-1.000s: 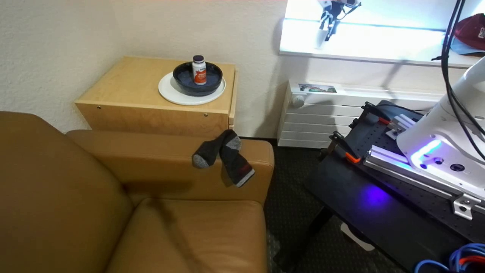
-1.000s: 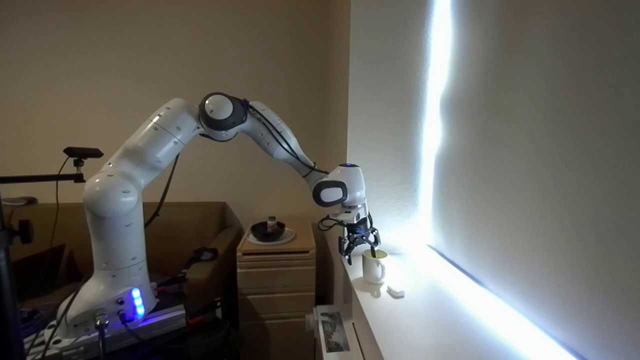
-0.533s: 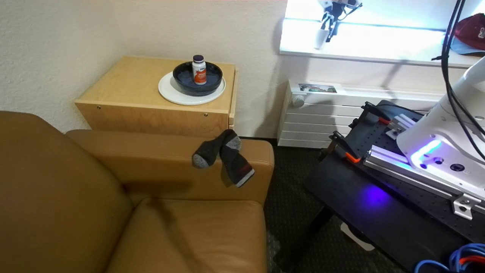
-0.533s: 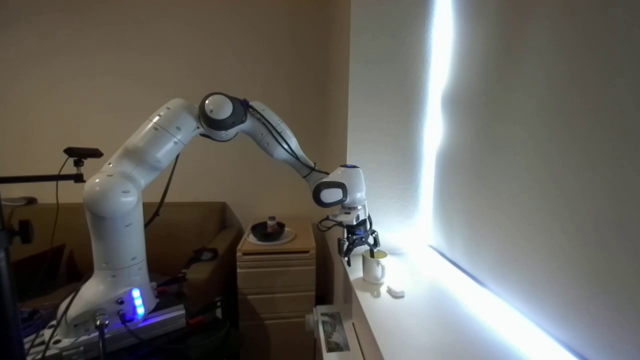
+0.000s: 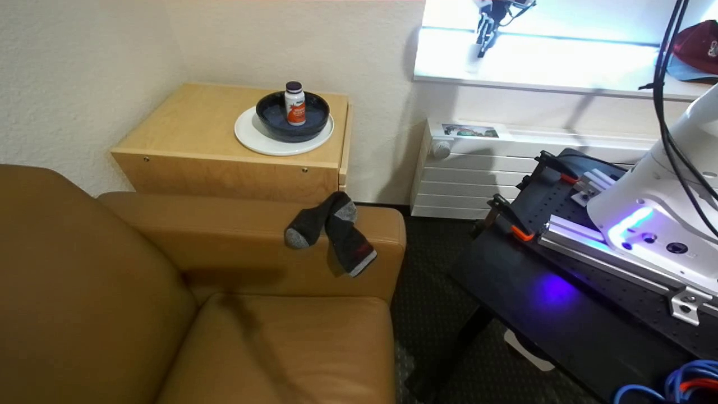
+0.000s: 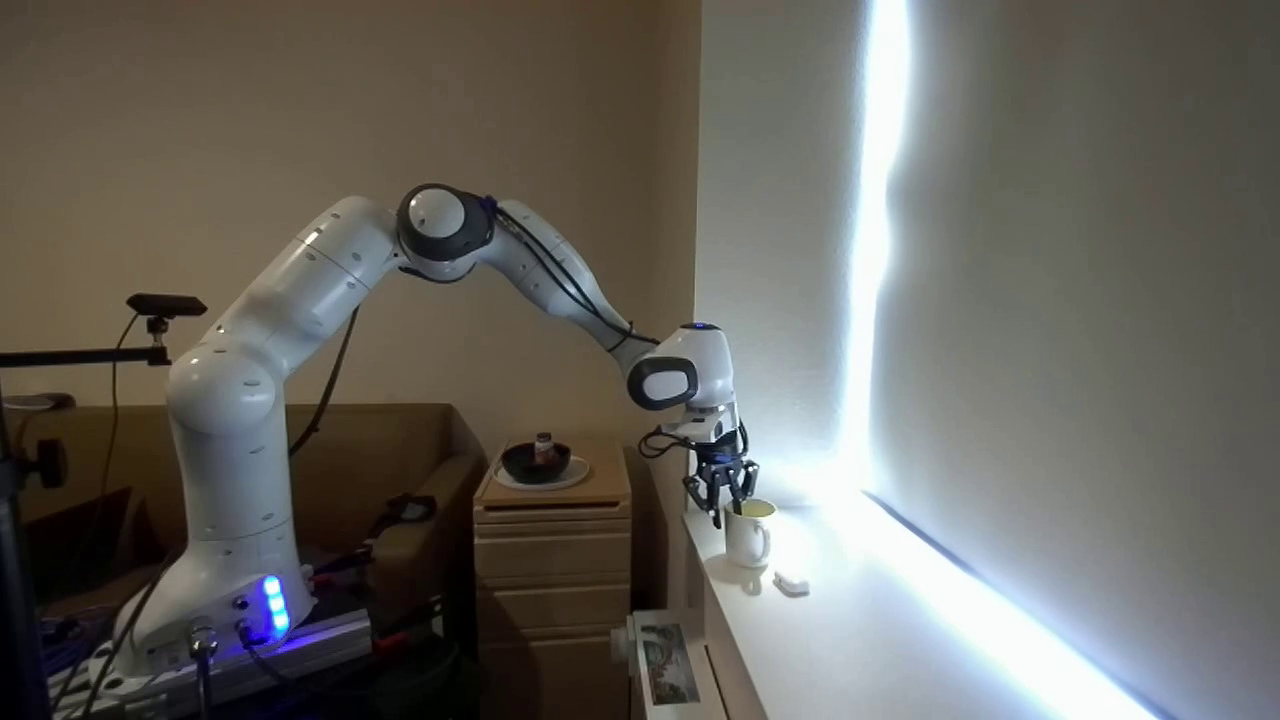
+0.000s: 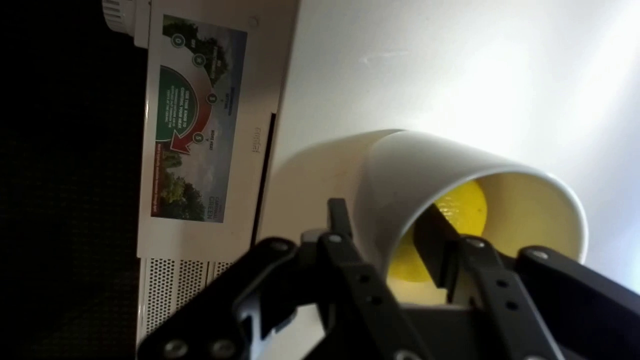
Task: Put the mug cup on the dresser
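While the hand stands with its fingers parted, one inside the mug and one outside, the mug sits upright on the white tabletop, something yellow within. Well apart from it, the dresser bears a plate, a bowl on that, and a bottle in the bowl.

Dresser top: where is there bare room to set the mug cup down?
In an exterior view, the dresser top is bare between the wall at picture left and the white plate. Crowded at picture right: the plate holds a dark bowl with a bottle inside.
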Available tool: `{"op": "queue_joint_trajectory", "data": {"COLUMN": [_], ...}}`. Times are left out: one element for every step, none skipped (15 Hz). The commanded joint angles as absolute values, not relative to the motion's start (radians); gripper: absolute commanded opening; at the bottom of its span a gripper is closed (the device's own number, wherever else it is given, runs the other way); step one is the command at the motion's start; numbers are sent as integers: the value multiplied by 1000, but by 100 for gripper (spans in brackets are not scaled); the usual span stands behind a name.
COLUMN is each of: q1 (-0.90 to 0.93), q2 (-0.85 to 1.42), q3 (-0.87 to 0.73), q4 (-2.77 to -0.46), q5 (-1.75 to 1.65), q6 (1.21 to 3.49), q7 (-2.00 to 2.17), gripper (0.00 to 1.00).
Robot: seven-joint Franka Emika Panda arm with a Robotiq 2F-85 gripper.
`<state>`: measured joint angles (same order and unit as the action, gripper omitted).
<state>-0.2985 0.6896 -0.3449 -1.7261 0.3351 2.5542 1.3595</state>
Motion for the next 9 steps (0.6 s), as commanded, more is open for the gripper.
{"op": "queue_joint_trajectory", "data": {"q1": [-311, -311, -312, -312, -314, -315, -317, -319, -325], "q2": [707, 708, 710, 712, 713, 714, 713, 707, 694], "q3": [-334, -334, -334, -333, -332, -330, -329, -328, -324], "q4": [-1718, -1716, -1716, -1717, -1718, -1716, -1717, -1718, -1721], "q5": [327, 327, 328, 329, 331, 332, 335, 337, 342], "q6": [2554, 2553, 2552, 2549, 2547, 2545, 2548, 2550, 2551], "q7": [1366, 1365, 1366, 1367, 1366, 1365, 1365, 1361, 1351], "gripper": [11, 2, 0, 0, 0, 0, 1, 1, 1]}}
